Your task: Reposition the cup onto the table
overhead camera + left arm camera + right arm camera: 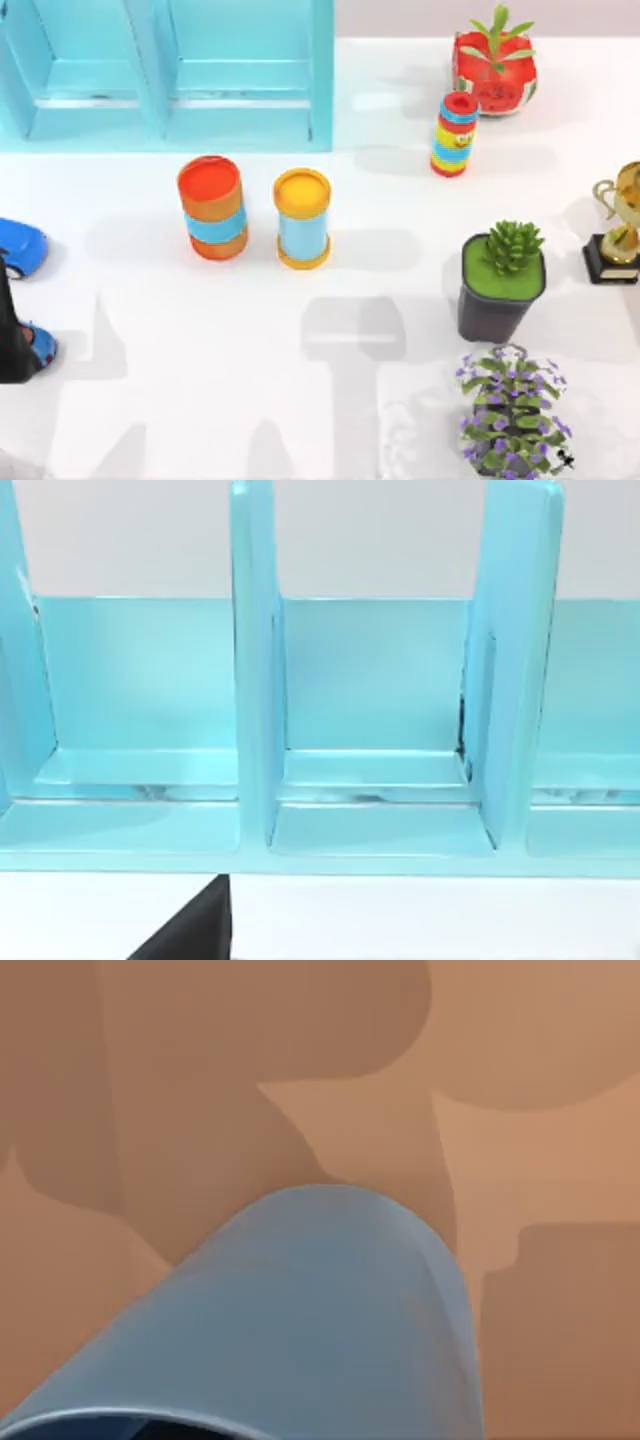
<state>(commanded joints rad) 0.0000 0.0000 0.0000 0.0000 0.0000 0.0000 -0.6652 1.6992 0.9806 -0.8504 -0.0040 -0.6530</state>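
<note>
Desk point(150, 400), white, top view, contents from left to right:
- Blue object point(20, 248) at the left edge; below it a black shape point(12, 325) with a blue part, identity unclear.
- Turquoise shelf unit point(170, 70), back left; the left wrist view faces its open compartments.
- Orange cylinder point(212, 207) with blue band, upright.
- Yellow cylinder point(302, 218) with pale blue band, upright just beside it.
- Rainbow-striped cylinder point(455, 134), upright.
- Watermelon-patterned planter point(495, 68), back right.
- Succulent point(503, 275) in a dark pot.
- Purple-flowered plant point(512, 415), front right.
- Trophy point(618, 225), right edge.

Cup point(330, 1310), blue: close before the right wrist camera, against a tan surface; where it stands relative to the desk cannot be told.

Jaws, both arms: state cannot be told.
</note>
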